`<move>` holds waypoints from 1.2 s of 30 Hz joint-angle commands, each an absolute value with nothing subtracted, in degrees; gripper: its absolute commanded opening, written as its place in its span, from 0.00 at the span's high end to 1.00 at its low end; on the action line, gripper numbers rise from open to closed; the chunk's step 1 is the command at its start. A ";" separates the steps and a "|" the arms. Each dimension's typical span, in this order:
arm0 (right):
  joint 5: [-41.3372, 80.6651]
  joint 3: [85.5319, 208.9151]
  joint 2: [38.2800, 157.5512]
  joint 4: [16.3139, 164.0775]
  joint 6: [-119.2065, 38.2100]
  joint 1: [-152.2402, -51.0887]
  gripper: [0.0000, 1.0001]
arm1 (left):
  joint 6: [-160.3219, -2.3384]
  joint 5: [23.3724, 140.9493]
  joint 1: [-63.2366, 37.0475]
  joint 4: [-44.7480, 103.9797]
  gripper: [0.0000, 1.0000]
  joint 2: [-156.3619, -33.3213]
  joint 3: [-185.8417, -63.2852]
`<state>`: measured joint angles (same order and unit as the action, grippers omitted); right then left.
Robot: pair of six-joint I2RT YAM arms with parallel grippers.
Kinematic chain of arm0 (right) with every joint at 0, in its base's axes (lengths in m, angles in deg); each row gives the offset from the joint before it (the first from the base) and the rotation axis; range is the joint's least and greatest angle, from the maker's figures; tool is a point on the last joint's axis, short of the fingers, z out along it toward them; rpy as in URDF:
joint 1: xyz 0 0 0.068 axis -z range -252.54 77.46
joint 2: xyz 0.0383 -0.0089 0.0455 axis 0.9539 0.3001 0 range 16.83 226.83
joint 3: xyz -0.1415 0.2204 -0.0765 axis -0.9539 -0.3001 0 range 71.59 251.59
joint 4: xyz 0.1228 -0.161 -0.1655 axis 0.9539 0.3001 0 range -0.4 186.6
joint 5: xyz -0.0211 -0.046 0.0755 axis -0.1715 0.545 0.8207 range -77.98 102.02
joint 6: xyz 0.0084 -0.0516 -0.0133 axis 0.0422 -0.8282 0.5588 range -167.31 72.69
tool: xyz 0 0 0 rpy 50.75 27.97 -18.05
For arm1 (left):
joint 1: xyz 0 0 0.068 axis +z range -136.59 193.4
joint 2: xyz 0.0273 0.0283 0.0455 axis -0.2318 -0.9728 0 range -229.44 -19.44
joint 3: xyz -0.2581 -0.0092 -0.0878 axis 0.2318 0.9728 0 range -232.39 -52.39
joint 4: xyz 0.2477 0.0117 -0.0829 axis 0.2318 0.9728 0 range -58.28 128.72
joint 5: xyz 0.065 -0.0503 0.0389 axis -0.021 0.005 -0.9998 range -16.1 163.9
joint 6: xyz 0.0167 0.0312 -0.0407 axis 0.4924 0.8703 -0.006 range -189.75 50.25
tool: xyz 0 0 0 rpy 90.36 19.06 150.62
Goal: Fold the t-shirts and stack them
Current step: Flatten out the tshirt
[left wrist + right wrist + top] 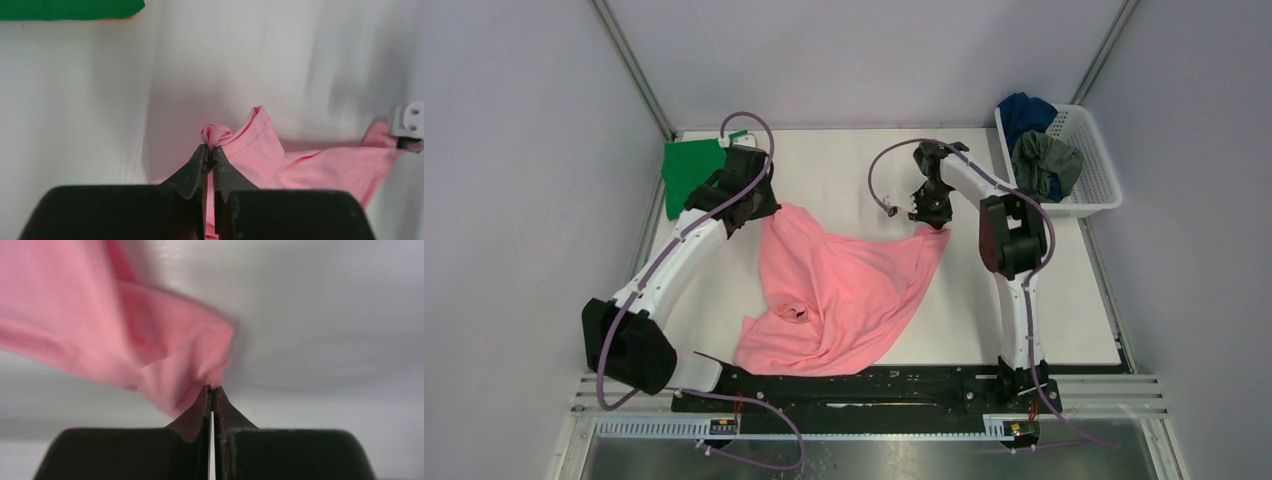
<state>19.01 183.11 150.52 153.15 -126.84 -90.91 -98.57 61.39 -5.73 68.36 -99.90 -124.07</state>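
A light pink t-shirt (839, 290) lies rumpled across the middle of the white table, one of its corners lifted. My left gripper (764, 205) is shut on its far left corner; the left wrist view shows the pink t-shirt (280, 160) bunched at the left gripper (210, 148). My right gripper (934, 222) is shut on the far right corner, and the right wrist view has the pink t-shirt (125, 340) pinched at the tips of the right gripper (212, 388). A folded bright green t-shirt (692, 168) lies far left, an orange edge under the green t-shirt (70, 9).
A white lattice basket (1096, 190) at the far right holds a dark blue t-shirt (1026, 112) and a grey t-shirt (1046, 160). The arms' black base rail (864, 385) runs along the near edge. Grey walls close in on both sides.
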 commanded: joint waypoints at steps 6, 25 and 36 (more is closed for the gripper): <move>16.98 147.44 104.43 108.65 -106.67 -91.70 1.00 | -101.20 60.02 -5.67 65.43 1.00 -84.16 -123.84; 25.12 158.10 54.97 115.80 -82.53 -93.09 1.00 | -94.59 76.23 -5.64 70.74 1.00 -61.83 -157.85; 29.96 169.44 50.93 123.23 -80.34 -93.10 1.00 | -94.59 89.90 -1.33 69.72 1.00 -64.54 -174.12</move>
